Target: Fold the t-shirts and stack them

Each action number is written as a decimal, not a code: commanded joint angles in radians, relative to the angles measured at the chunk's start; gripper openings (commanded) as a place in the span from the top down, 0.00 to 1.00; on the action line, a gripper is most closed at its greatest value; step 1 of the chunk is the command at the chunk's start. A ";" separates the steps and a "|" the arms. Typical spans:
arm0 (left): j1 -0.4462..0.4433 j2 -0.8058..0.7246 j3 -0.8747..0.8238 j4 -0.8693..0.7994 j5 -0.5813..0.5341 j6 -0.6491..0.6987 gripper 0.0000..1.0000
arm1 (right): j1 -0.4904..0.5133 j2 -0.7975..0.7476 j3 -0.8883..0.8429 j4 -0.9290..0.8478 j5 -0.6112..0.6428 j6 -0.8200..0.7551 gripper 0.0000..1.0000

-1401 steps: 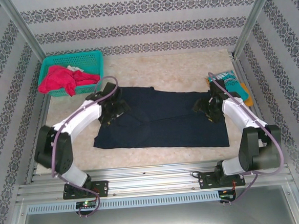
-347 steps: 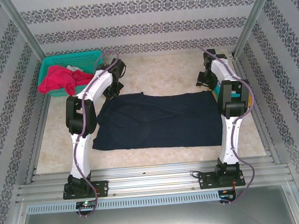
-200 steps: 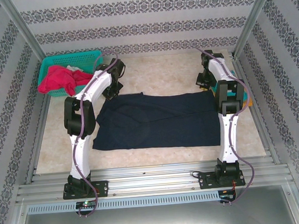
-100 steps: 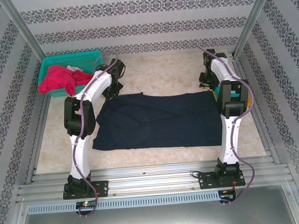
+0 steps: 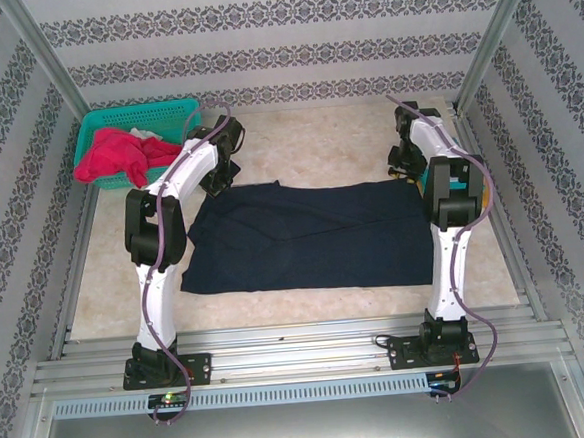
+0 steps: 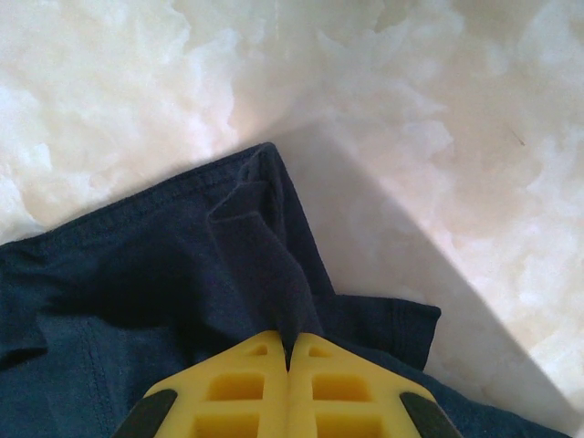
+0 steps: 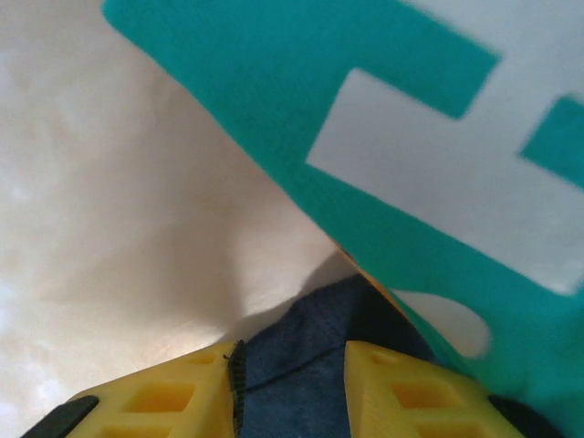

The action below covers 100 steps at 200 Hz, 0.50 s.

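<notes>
On the table (image 5: 317, 142) the dark navy t-shirt (image 5: 304, 240) lies flat in the middle, a shallower band than seven seconds ago. Both arms, then bent low over it, now stretch out to its far corners. The teal t-shirt (image 7: 274, 91) lies just beside the right corner. The left gripper (image 6: 288, 351) is pressed together, pinching a raised ridge of navy cloth. The right gripper (image 7: 292, 360) stands spread with navy cloth in the gap, seemingly loose rather than gripped.
</notes>
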 commanded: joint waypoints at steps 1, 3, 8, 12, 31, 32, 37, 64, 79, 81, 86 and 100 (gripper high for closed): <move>0.012 -0.054 -0.007 -0.005 -0.022 0.021 1.00 | 0.013 0.043 0.024 -0.006 -0.028 0.045 0.66; 0.012 -0.053 -0.009 -0.005 -0.022 0.021 1.00 | 0.013 0.044 0.024 -0.006 -0.029 0.047 0.66; 0.012 -0.053 -0.008 -0.006 -0.022 0.022 1.00 | 0.013 0.050 0.023 -0.005 -0.030 0.046 0.66; 0.011 -0.054 -0.011 -0.005 -0.022 0.023 1.00 | 0.015 0.053 0.022 -0.004 -0.030 0.047 0.67; 0.014 -0.058 -0.016 -0.004 -0.022 0.022 1.00 | 0.019 0.061 0.021 -0.006 -0.033 0.045 0.72; 0.014 -0.058 -0.016 -0.003 -0.022 0.021 1.00 | 0.019 0.061 0.021 -0.006 -0.032 0.045 0.72; 0.014 -0.057 -0.016 -0.004 -0.022 0.022 1.00 | 0.019 0.061 0.020 -0.006 -0.031 0.042 0.74; 0.014 -0.057 -0.015 0.000 -0.022 0.021 1.00 | 0.020 0.051 0.022 -0.004 -0.021 0.028 0.87; 0.013 -0.058 -0.013 0.004 -0.021 0.020 1.00 | 0.020 0.045 0.029 -0.008 -0.018 0.017 0.94; 0.013 -0.058 -0.013 0.004 -0.021 0.021 1.00 | 0.020 0.043 0.030 -0.007 -0.018 0.016 0.96; 0.014 -0.058 -0.013 0.004 -0.021 0.021 1.00 | 0.020 0.038 0.027 -0.007 -0.018 0.015 0.97; 0.014 -0.059 -0.011 0.004 -0.023 0.019 1.00 | 0.020 0.010 0.008 0.009 -0.021 0.010 1.00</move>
